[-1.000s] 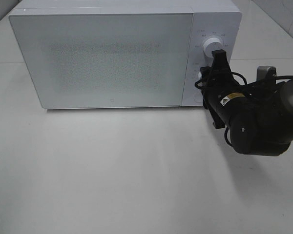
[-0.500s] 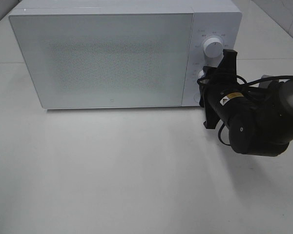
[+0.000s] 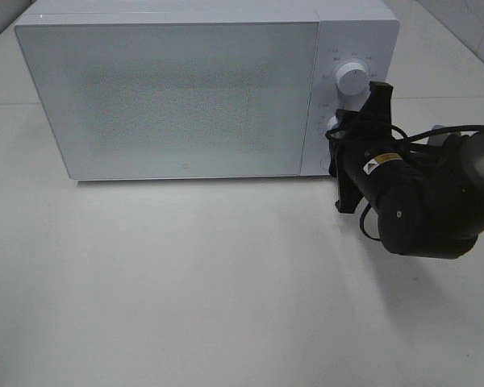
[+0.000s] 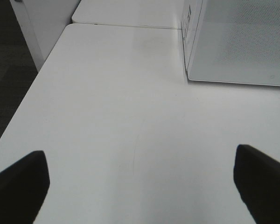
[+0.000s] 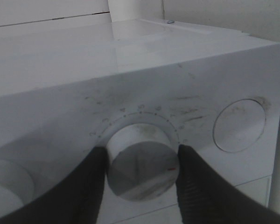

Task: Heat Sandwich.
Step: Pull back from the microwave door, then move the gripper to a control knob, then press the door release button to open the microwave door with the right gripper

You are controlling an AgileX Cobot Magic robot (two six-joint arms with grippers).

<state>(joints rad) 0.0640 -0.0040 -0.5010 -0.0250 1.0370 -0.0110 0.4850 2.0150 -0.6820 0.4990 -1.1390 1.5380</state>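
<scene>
The sandwich is hidden from every view. The white microwave stands at the back of the table with its door closed. My right gripper reaches to the control panel, where its two black fingers clamp the sides of the lower dial, shut on it. The upper dial is free, just above the gripper. My left gripper hovers over the bare table to the left of the microwave, fingers spread wide and open with nothing between them. It does not appear in the exterior high view.
The white table stretches in front of the microwave. A round push button sits beside the gripped dial. The table's left edge drops to a dark floor.
My right wrist has twisted clockwise while holding the lower dial, so one finger no longer covers the upper dial. It has held still for the last half second. Nothing has changed on the left.
</scene>
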